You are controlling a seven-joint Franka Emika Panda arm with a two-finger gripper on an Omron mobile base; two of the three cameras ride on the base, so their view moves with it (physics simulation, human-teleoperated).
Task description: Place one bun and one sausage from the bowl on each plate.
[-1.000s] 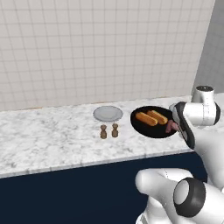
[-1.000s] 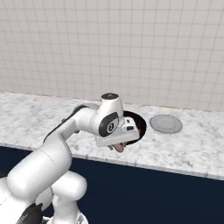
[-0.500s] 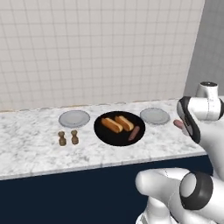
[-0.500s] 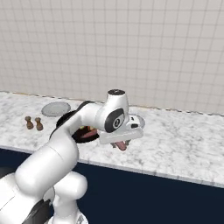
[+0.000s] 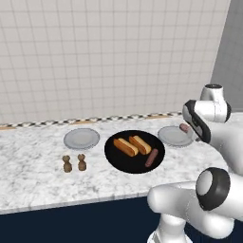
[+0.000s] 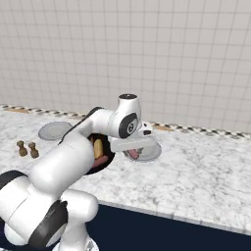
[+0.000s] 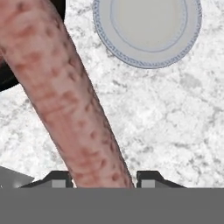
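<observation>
A sausage is pinched between the fingertips, long axis toward 11 o'clock; the plate lies at 1 o'clock.

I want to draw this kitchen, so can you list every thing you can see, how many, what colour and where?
buns: two, orange-tan, side by side in the bowl
sausage in the bowl: one, red-brown, right of the buns
held sausage: one, red-brown, in the gripper beside the right plate
bowl: one, black, middle of the counter
plates: two, light grey, nothing on them, left and right of the bowl
shakers: two, brown, upright in front of the left plate
counter: one, white-grey marble
wall: pale tiles, behind the counter
gripper: one, dark tips, shut on the sausage
</observation>
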